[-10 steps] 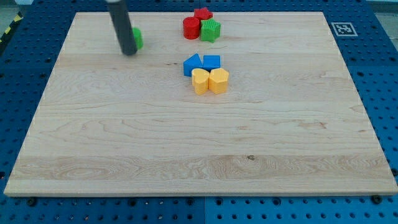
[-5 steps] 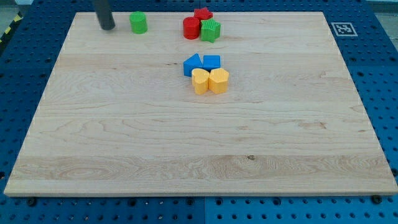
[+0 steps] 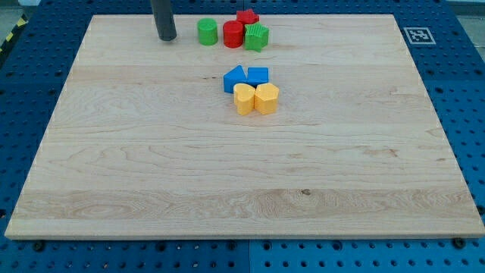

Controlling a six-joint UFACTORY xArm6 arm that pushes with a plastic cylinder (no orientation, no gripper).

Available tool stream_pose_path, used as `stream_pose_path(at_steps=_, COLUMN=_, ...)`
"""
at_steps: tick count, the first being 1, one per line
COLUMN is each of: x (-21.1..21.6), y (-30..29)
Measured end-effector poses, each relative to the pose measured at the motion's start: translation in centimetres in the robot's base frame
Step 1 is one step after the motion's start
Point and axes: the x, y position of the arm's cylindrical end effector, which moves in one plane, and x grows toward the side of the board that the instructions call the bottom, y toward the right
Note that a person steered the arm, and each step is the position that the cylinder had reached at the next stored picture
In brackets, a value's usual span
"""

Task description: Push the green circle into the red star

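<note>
**Green circle parked beside the red cluster, star not yet reached**

Near the upper edge of the frame, left of centre, you see my tip (image 3: 166, 38) resting on the wooden board (image 3: 227, 174), standing a little way off to the view's left of the green circle (image 3: 208, 32) and not touching it. As for the tool itself, there is nothing to open or close: it is a plain dark rod, holding nothing, and can only push.

Your green circle sits just beside the red cylinder (image 3: 233, 34), close enough that you cannot tell whether the two touch. The red star (image 3: 247, 17) lies behind that cylinder, toward the view's top right, and the green star (image 3: 257, 36) presses against the cylinder's right side. So the red cylinder stands between the circle and its target, which is probably why the circle has stopped short.

Judge the task as mostly done but not finished. A straight push to the view's right would likely drive the cylinder into the green star and not bring the circle to the red star. You may do better by bringing the tip below and left of the circle, so it slides up and right past the cylinder.

Lower down, near mid-frame, a blue triangle (image 3: 234, 78), a blue cube (image 3: 258, 75) and two yellow blocks (image 3: 255, 98) huddle together, well apart from the action.
</note>
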Motion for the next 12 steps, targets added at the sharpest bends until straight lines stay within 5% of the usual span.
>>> stream_pose_path(at_steps=5, x=-1.9, y=8.0)
stream_pose_path(at_steps=8, x=-3.7, y=4.0)
stream_pose_path(at_steps=12, x=-4.3, y=10.5)
